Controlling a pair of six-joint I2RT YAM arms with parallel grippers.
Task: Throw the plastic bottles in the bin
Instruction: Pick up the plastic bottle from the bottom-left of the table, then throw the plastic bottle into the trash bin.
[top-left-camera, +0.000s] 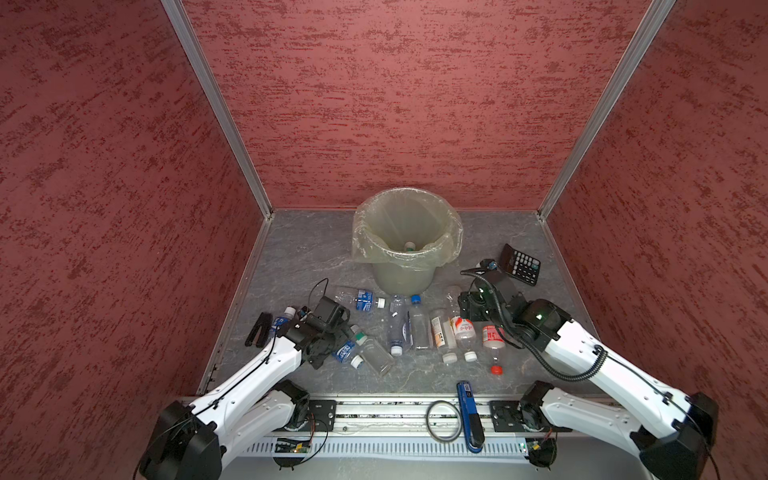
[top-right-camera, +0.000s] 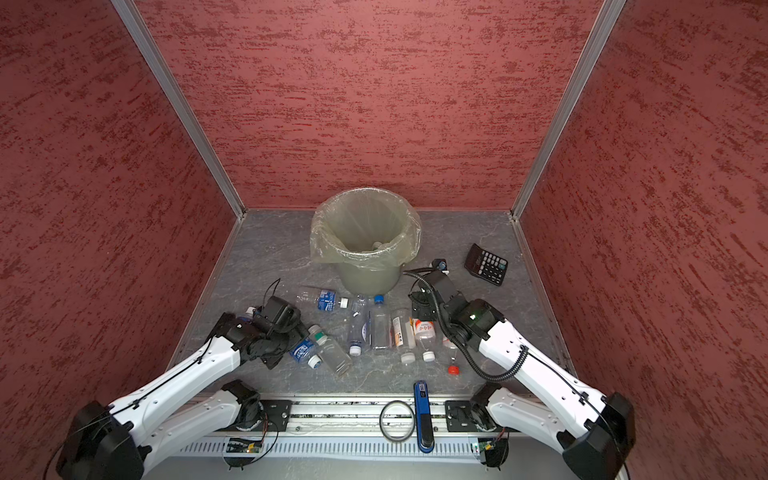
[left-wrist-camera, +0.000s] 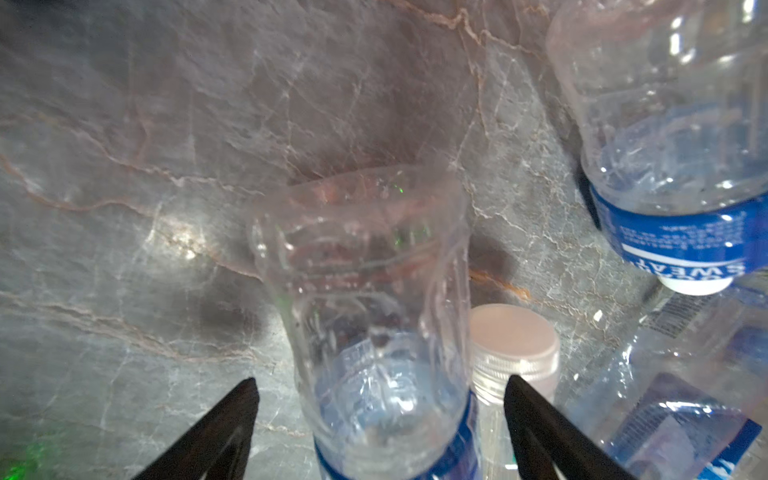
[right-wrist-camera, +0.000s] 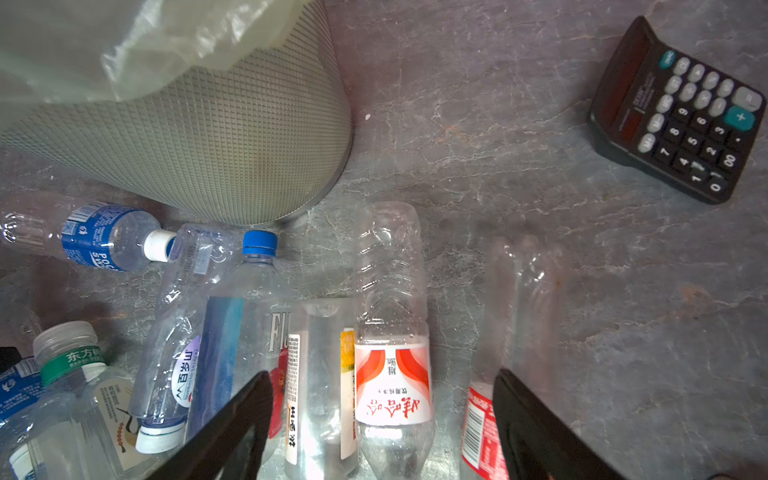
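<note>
Both top views: reaching among clear plastic bottles (top-left-camera: 419, 328) between near edge of tabletop (top-left-camera: 299, 249) and round grey-green lined bin (top-left-camera: 399, 278). Left wrist: straddling blue-labelled bottle (left-wrist-camera: 374, 291), left gripper (left-wrist-camera: 380, 379) agape; centring first. Right wrist: right gripper (right-wrist-camera: 382, 372) agape over 2; isolating red-white-labelled bottle (right-wrist-camera: 392, 291).

left arm (top-left-camera: 253, 370) and right arm (top-left-camera: 582, 349) reaching low, left gripper (left-wrist-camera: 380, 380) and right gripper (right-wrist-camera: 382, 374) hanging with jaws apart

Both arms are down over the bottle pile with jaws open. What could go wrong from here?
The right jaws straddle both the orange-labelled clear plastic bottle and the red-and-white-labelled clear plastic bottle; closing may grab both or squirt one out.
The left jaws flank a clear blue-labelled plastic bottle, with a white bottle cap close beside one jaw; it may get pinched or knocked.
</note>
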